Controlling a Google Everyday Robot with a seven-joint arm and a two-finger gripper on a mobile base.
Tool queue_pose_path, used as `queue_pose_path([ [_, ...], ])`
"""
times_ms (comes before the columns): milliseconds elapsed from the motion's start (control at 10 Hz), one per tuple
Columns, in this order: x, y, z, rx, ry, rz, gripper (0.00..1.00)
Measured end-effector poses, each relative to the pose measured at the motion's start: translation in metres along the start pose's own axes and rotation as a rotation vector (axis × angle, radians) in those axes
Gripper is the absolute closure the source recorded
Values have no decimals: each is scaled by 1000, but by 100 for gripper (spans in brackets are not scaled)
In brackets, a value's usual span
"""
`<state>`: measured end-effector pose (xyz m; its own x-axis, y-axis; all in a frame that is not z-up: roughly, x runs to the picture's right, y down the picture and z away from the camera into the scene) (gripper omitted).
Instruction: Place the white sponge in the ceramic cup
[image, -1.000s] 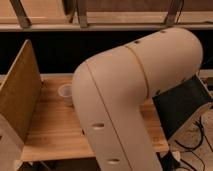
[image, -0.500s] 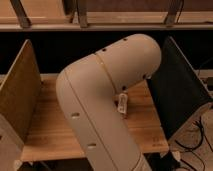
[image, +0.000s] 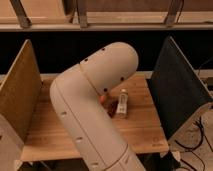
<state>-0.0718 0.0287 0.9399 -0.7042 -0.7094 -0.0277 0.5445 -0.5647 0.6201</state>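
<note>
White arm (image: 95, 107) is swinging left, baring the bottle (image: 121, 104) on your desk (image: 145, 127); sponge and gripper are staying hidden behind it, jaws spread wide.

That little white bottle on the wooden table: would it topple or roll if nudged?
The white bottle is slim, so if it stands upright, which I cannot tell, a nudge would probably tip it. Its round body would likely roll on the flat wooden table. The gripper is out of view; only the arm shows.

Dim warm light, soft shadows, slightly blurry
</note>
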Motion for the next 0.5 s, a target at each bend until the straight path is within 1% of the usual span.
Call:
queue_pose_path([
  [100,0,3,6,-6,-12,18,20],
  [200,0,5,16,-15,-38,48,20],
  [400,-4,9,24,-26,-65,92,20],
  [500,-7,13,27,-34,-71,133,20],
])
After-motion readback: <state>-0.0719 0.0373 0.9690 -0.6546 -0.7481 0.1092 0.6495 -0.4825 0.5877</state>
